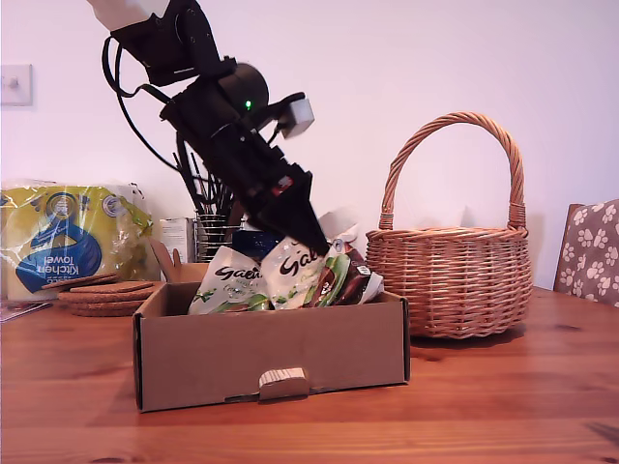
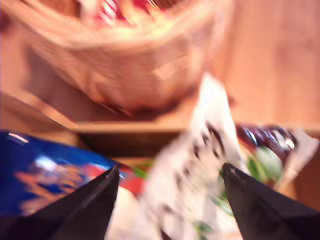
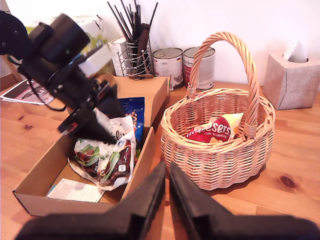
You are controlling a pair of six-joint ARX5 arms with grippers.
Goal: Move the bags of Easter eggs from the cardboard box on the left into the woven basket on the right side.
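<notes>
Exterior view, centre: my first gripper (image 1: 314,242) reaches steeply down into the box (image 1: 271,353), its tip among the white-and-green bags (image 1: 261,275) propped against one another there. The first wrist view is blurred. It shows the jaws wide apart with the raised edge of one white bag (image 2: 200,165) between them and nothing clamped yet. Whether a finger touches the film cannot be told.

The basket (image 1: 450,275) stands at the exterior view's right, just beside the box, and already holds a red bag (image 3: 210,132). My second gripper (image 3: 166,167) hangs over the table between box and basket, jaws almost together and empty.

Likely hazards:
- **Slipping:** a pinch on the thin crinkly edge alone may slip during the lift.
- **Dragging:** the overlapping neighbour bags, or the blue pouch (image 3: 132,110) beside them, may be dragged up and spill over the low wall.
- **Snagging:** a hanging bag may catch on the basket's tall handle (image 1: 455,121) during transfer.
- **Collision:** the two arms are near each other and may collide.
</notes>
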